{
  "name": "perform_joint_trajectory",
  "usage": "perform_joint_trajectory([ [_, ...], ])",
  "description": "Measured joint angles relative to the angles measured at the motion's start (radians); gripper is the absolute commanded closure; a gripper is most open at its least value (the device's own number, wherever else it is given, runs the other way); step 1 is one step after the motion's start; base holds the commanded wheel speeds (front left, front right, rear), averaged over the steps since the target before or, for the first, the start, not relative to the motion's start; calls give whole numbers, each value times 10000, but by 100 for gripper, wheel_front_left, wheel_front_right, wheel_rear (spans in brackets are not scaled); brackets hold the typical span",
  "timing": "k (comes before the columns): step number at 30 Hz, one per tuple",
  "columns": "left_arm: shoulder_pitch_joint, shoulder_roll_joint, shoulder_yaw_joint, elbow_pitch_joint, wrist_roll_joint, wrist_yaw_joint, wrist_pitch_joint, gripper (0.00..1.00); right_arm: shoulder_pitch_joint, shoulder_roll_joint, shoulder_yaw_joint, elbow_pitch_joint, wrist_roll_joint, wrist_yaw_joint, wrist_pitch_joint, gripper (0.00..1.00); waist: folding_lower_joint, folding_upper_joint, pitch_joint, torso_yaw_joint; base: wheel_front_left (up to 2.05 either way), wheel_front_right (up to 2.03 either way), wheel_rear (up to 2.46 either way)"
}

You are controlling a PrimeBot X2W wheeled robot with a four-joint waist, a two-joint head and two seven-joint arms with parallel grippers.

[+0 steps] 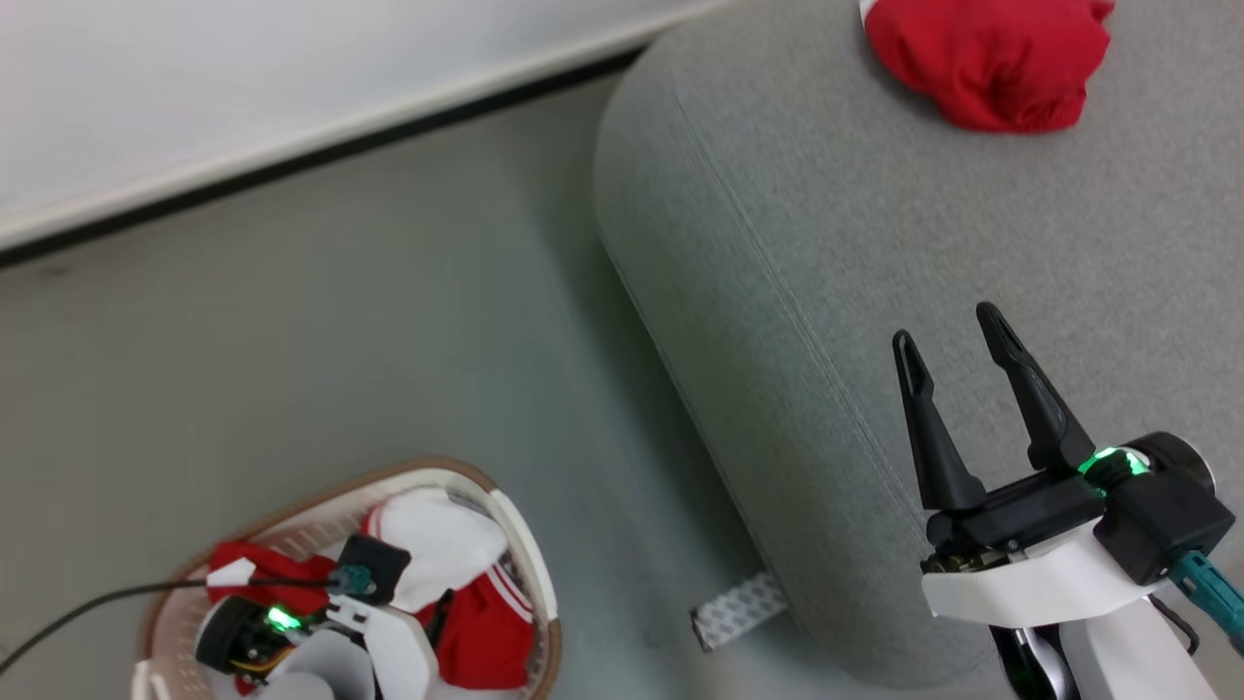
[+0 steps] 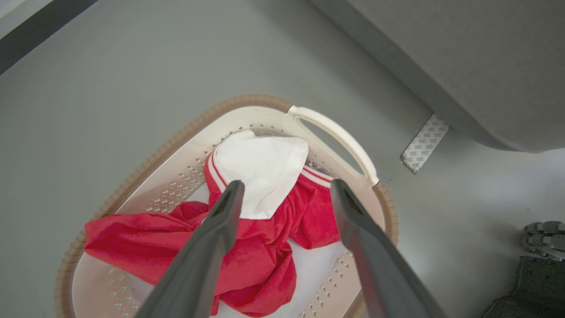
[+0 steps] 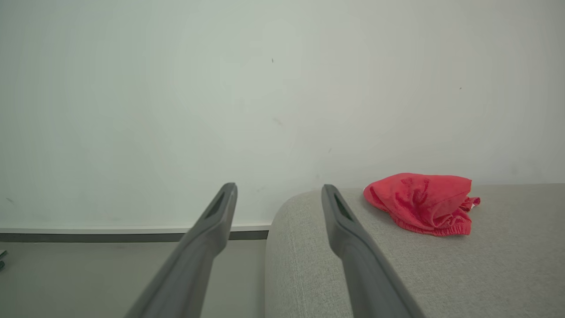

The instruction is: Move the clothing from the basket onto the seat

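Clothing (image 2: 260,256) in the basket (image 2: 145,163), lower centre of the left wrist view: we see plain red fabric tangled with a striped garment. Its white panel (image 2: 265,176) points up-frame toward the handle (image 2: 335,137), and the heap's long axis runs left to right, rising slightly. Another red piece (image 1: 986,58) lies on the seat (image 1: 777,243), top right of the head view. The left gripper (image 2: 287,184) hovers spread and empty above the heap. The right gripper (image 1: 945,323), likewise spread and empty, is over the seat. We judge that one pinch may lift both garments, with the looser one slipping to the floor (image 2: 110,88).
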Motion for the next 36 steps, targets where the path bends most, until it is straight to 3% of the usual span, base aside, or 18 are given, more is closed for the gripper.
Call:
perform_joint_trajectory([
  [7,-1165,403,-717,1620,694,-247,387,0,-367,138,-138,-767,13,0,0,0,1,0,1352,-529,0,0,0],
  [13,-2321,794,-1076,2755,1149,-263,117,0,-610,303,-228,-1392,-82,0,2,0,1,0,2655,-763,11,11,11],
  [23,-3430,1189,-1200,3883,1361,-282,-738,0,-599,489,-182,-2059,-1005,0,0,0,0,0,3864,-178,19,19,19],
  [24,-3564,1218,-1198,4002,1360,-201,-1221,0,-586,499,-182,-2098,-1085,0,0,0,0,0,4022,-1,4,4,4],
  [25,-3628,1197,-1191,4088,1346,-207,-1448,100,-577,516,-184,-2100,-1127,0,0,0,0,0,4078,79,0,0,0],
  [36,-3612,167,-1170,4410,773,-270,-2926,100,-374,539,-244,-1680,-915,0,0,0,-1,0,3171,640,0,0,0],
])
